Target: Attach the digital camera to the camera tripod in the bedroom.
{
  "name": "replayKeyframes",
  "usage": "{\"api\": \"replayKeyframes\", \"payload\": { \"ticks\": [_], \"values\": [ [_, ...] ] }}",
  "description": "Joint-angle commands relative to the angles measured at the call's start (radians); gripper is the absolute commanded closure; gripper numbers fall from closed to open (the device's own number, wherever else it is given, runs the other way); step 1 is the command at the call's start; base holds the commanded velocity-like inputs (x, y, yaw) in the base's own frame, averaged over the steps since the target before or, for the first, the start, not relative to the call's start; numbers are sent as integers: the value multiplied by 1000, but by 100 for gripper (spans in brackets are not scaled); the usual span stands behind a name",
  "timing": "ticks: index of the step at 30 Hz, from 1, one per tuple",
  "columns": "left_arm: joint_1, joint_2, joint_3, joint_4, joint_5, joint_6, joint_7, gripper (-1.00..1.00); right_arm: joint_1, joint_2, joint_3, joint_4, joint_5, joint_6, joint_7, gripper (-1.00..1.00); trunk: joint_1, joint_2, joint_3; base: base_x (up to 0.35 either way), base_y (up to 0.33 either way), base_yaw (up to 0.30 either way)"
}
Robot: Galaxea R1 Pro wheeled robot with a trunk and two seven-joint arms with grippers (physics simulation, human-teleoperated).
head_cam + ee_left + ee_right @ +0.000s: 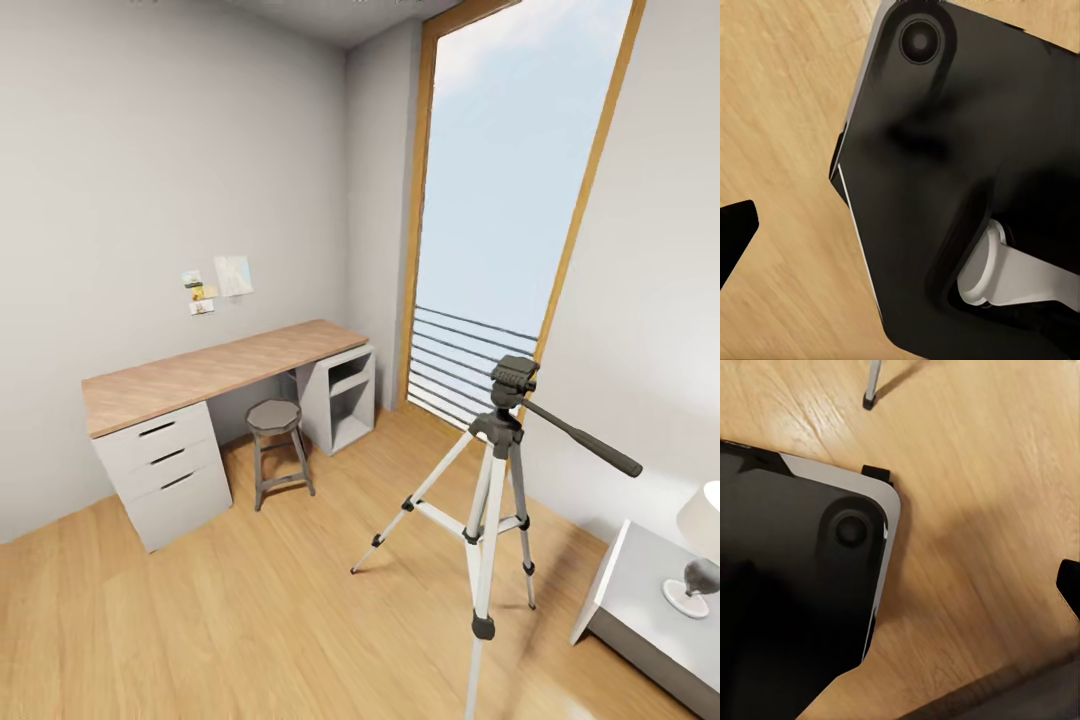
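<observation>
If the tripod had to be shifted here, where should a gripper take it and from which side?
Probably the centre column just under the head of the camera tripod, approached from the robot's near side. The three legs splay outward and the long pan handle juts right, so that side is obstructed.

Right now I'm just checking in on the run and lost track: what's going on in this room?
Nothing is being handled at this moment. The head view looks into the bedroom, where the camera tripod stands on the wood floor before the tall window, its head bare with no camera mounted. A desk with a stool sits along the wall. The wrist views look down at the floor past the robot's dark base; one tripod foot shows nearby.
</observation>
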Motion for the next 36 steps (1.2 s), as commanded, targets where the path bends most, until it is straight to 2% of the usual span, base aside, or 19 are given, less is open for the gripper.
{"api": "replayKeyframes", "payload": {
  "ticks": [1,36],
  "values": [
    [0,0,3,-1,3,-2,0,-100,-2,0,-8,3,7,-6,2,-100,1,-2,-1,0,0,231],
    [0,-3,3,-2,1,-2,0,-100,-2,-5,-9,3,7,-4,2,-100,1,-2,29,-10,8,237]
  ]
}}
